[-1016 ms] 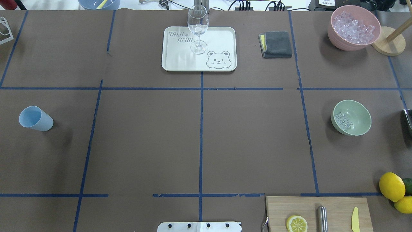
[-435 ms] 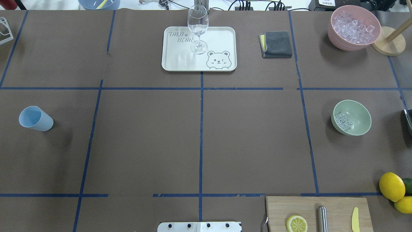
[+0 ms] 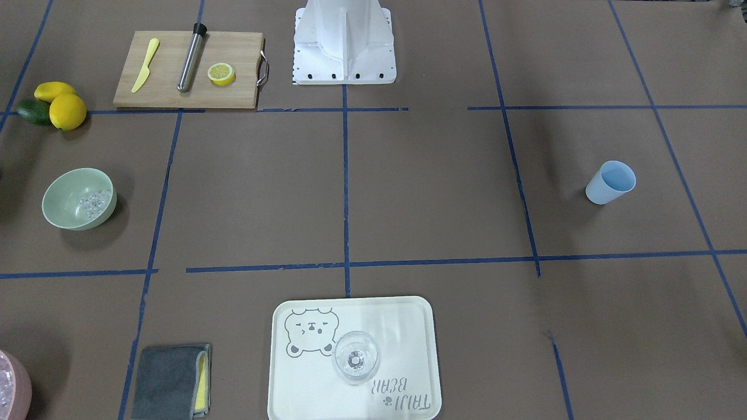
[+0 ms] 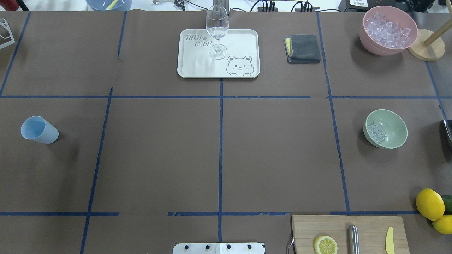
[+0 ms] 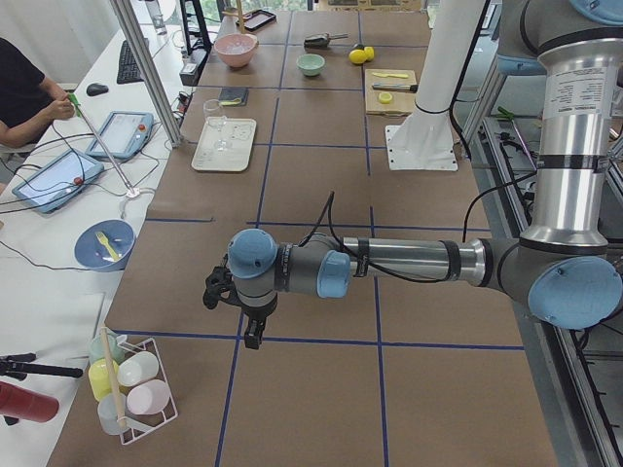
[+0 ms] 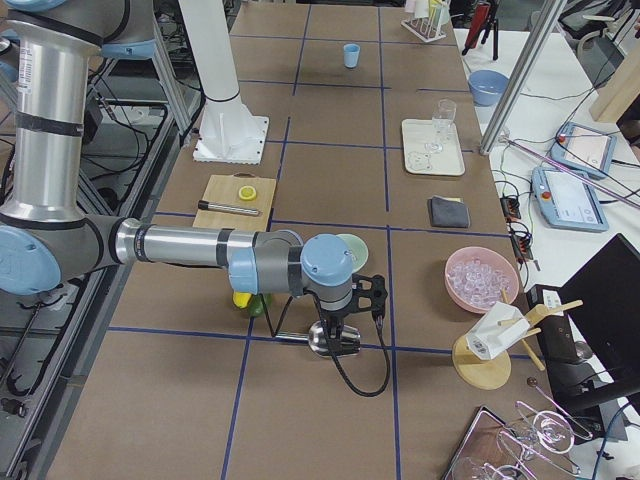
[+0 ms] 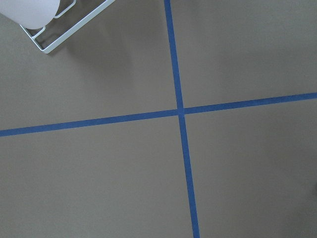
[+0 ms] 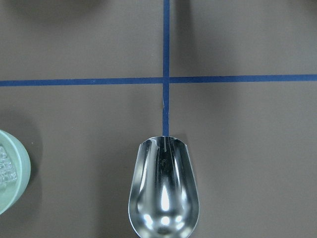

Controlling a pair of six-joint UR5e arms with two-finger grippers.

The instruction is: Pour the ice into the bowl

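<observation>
The mint-green bowl stands at the table's right side, with a handful of clear ice inside it. It also shows in the front view and at the left edge of the right wrist view. A shiny metal scoop lies empty on a tape line beside the bowl. My right gripper shows only in the exterior right view, above the scoop; I cannot tell its state. My left gripper shows only in the exterior left view, over bare table; I cannot tell its state.
A pink bowl full of ice stands at the far right. A light blue cup lies at the left. A tray with a wine glass, a grey cloth, a cutting board and lemons are around.
</observation>
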